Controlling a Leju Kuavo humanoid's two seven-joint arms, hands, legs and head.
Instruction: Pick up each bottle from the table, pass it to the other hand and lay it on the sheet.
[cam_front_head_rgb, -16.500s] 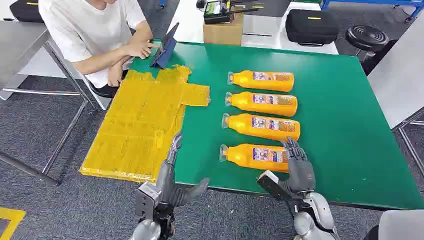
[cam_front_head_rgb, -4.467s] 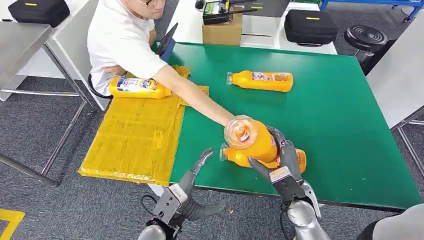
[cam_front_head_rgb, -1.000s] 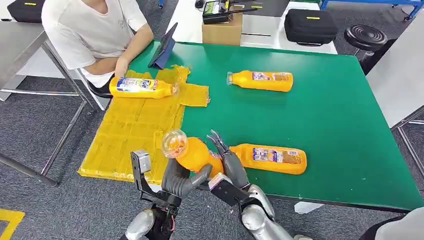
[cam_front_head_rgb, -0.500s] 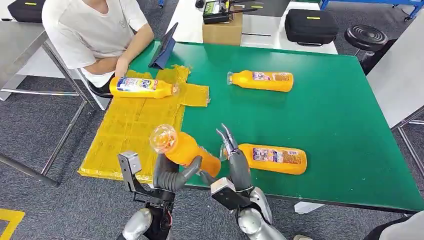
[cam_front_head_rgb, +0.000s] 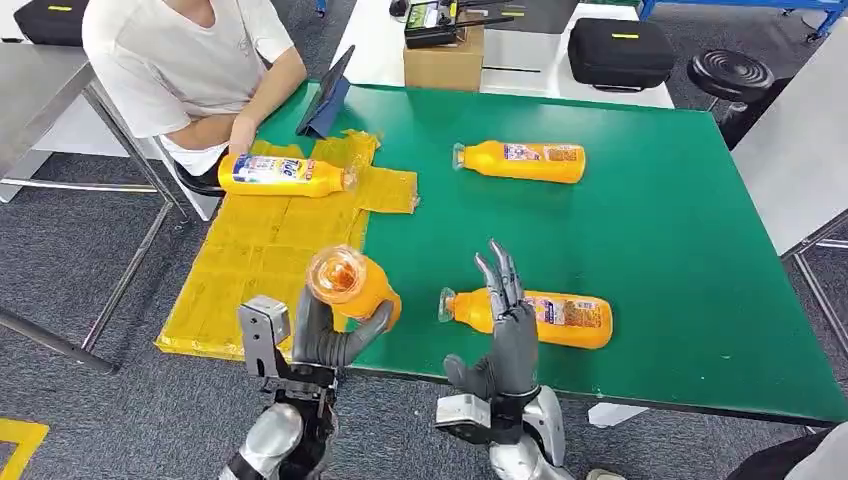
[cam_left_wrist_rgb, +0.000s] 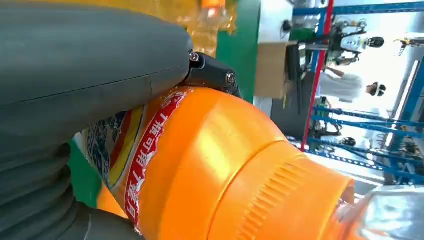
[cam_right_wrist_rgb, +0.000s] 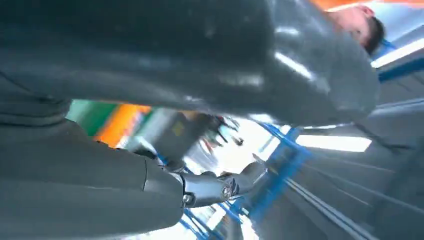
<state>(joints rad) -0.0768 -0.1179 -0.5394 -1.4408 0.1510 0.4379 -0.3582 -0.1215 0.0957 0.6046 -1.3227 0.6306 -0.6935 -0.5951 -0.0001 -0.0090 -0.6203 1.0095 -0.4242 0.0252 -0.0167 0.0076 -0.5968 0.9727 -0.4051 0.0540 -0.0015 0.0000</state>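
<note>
My left hand (cam_front_head_rgb: 325, 335) grips an orange bottle (cam_front_head_rgb: 350, 285) at the table's front edge, clear cap end toward me, beside the yellow sheet (cam_front_head_rgb: 280, 250). The left wrist view has that bottle (cam_left_wrist_rgb: 220, 165) close up under the index finger. My right hand (cam_front_head_rgb: 510, 335) stands open with fingers raised, in front of a second orange bottle (cam_front_head_rgb: 550, 317) lying on the green table (cam_front_head_rgb: 660, 230). A third bottle (cam_front_head_rgb: 520, 161) lies farther back. One bottle (cam_front_head_rgb: 285, 174) lies on the sheet's far end. In the right wrist view the right hand (cam_right_wrist_rgb: 175, 125) is blurred.
A person in a white shirt (cam_front_head_rgb: 170, 60) sits at the table's far left corner beside a propped tablet (cam_front_head_rgb: 330, 95). A cardboard box (cam_front_head_rgb: 445, 60) and black cases (cam_front_head_rgb: 620, 50) stand behind the table. A black stool (cam_front_head_rgb: 735, 75) is at the back right.
My left hand closed on the bottle beside the sheet. My right hand let go, drew back right and opened, fingers up. Earlier, the person took a bottle and put it on the sheet.
</note>
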